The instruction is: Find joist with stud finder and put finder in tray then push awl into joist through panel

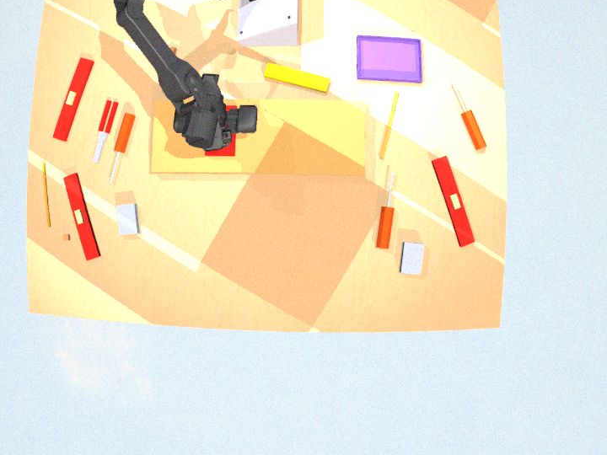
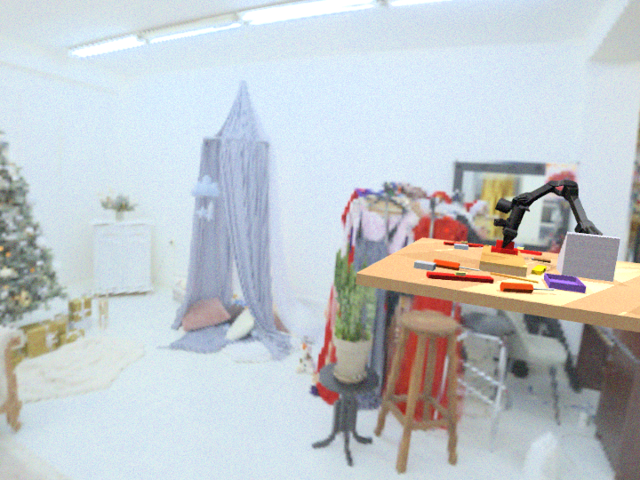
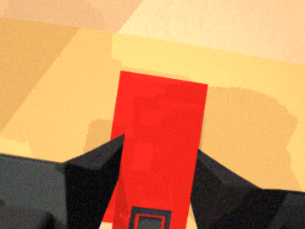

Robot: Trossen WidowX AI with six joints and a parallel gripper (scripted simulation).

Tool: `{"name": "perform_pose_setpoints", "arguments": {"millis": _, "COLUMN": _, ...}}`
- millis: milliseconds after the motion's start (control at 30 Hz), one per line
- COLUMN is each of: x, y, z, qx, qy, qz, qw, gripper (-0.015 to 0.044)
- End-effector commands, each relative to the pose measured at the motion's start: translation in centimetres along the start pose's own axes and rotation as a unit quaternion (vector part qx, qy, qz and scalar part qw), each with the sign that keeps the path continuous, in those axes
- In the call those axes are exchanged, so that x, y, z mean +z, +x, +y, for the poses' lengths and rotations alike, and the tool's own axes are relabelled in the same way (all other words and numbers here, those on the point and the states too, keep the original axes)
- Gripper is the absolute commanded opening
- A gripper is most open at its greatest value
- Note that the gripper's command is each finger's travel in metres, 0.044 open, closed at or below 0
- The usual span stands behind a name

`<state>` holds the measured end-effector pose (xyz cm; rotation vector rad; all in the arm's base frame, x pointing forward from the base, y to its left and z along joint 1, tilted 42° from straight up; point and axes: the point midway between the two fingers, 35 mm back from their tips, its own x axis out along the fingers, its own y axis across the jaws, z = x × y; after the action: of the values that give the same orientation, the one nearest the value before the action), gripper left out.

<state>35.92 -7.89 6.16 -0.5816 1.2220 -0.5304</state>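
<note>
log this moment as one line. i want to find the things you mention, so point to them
jaws: shut on red stud finder (image 1: 229, 147) (image 2: 498, 247) (image 3: 161, 133) | finder: over floor panel (image 1: 314, 141) (image 2: 501, 263) (image 3: 47, 95) | tray (image 1: 389, 58) (image 2: 564, 283): no finder inside

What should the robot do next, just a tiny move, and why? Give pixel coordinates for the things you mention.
I think the claw (image 1: 222, 134) (image 2: 505, 245) (image 3: 155, 142) should slide the red stud finder (image 1: 220, 151) (image 2: 496, 248) (image 3: 163, 112) a little toward the purple tray's (image 1: 389, 79) (image 2: 565, 288) end of the floor panel (image 1: 314, 147) (image 2: 501, 266) (image 3: 55, 82). It's gripped near the other end, and most of the panel lies on the tray's side.

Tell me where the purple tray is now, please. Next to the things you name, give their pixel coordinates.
In the top view, the purple tray (image 1: 389, 80) (image 2: 564, 289) lies right of the yellow bar (image 1: 297, 77) (image 2: 539, 269), beyond the panel's (image 1: 314, 147) (image 2: 502, 264) upper right corner.
</note>
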Motion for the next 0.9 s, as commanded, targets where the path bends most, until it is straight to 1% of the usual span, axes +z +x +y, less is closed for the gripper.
{"name": "perform_pose_setpoints", "arguments": {"millis": 0, "x": 0.0, "y": 0.0, "z": 1.6, "qx": 0.001, "qy": -0.002, "qz": 0.0, "qw": 1.0, "gripper": 0.0}}
{"name": "perform_pose_setpoints", "arguments": {"millis": 867, "x": -0.1, "y": 0.0, "z": 10.0, "qx": 0.003, "qy": -0.001, "qz": 0.0, "qw": 1.0, "gripper": 0.0}}
